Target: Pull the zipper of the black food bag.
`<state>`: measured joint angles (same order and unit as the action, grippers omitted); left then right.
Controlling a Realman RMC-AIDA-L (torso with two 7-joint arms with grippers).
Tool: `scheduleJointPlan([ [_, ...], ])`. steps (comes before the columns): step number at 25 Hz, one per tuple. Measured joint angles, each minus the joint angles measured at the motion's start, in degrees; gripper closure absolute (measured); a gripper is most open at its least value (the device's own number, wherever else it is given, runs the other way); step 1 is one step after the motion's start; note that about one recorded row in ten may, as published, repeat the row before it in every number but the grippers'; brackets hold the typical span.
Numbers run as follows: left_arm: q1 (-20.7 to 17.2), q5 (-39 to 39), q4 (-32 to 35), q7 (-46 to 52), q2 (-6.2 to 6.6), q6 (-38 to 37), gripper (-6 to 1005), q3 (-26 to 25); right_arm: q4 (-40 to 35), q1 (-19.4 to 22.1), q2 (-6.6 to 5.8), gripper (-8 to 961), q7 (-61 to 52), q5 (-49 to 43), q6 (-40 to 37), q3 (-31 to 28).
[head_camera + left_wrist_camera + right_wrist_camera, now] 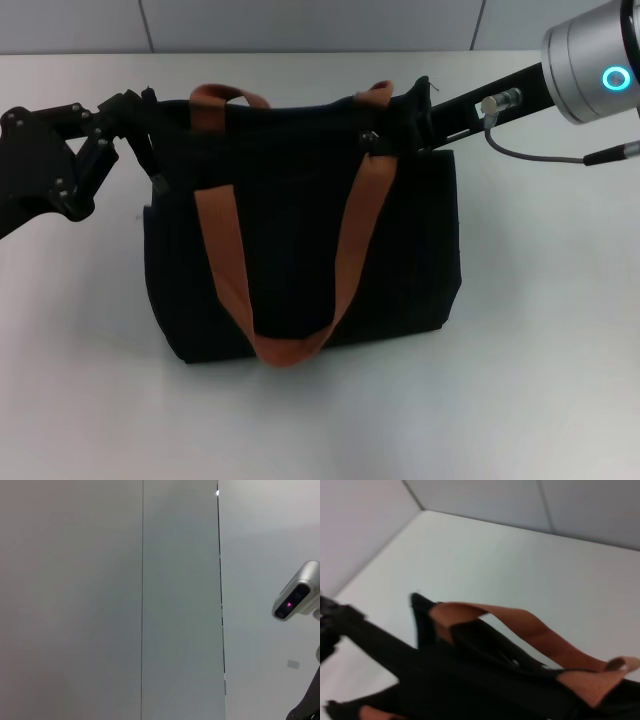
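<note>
The black food bag [300, 240] stands upright in the middle of the white table, and one of its two orange-brown strap handles [225, 250] hangs down its front, the other sticks up at the top. My left gripper [148, 135] is at the bag's top left corner and is closed on the fabric edge there. My right gripper [405, 122] reaches in from the right and lies on the bag's top right edge. A small silver glint [369, 137] just left of it may be the zipper pull. The right wrist view shows the bag's top [485, 680] and a handle [530, 627]; no pull tab is visible there.
The white table [540, 330] runs all around the bag, with a grey wall behind it. A grey cable [530, 155] loops from my right arm above the table. The left wrist view shows only wall panels and a grey camera housing [297, 597].
</note>
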<state>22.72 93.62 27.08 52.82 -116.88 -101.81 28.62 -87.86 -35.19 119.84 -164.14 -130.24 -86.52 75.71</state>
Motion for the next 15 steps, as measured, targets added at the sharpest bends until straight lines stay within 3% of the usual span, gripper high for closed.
scheduleJointPlan([
  [3,-0.04,-0.02,-0.13,0.0,-0.05,0.02,981,0.02,-0.84,1.46,0.01,956,2.47,3.13,0.46,-0.3],
  [9,-0.02,0.14,-0.17,0.0,-0.36,0.2,979,0.03,1.95,3.52,-0.1,811,9.69,9.69,2.43,-1.18],
  [15,-0.09,0.27,-0.19,0.05,-0.52,0.5,976,0.18,6.59,7.52,-0.16,696,26.04,22.45,5.25,-5.41],
])
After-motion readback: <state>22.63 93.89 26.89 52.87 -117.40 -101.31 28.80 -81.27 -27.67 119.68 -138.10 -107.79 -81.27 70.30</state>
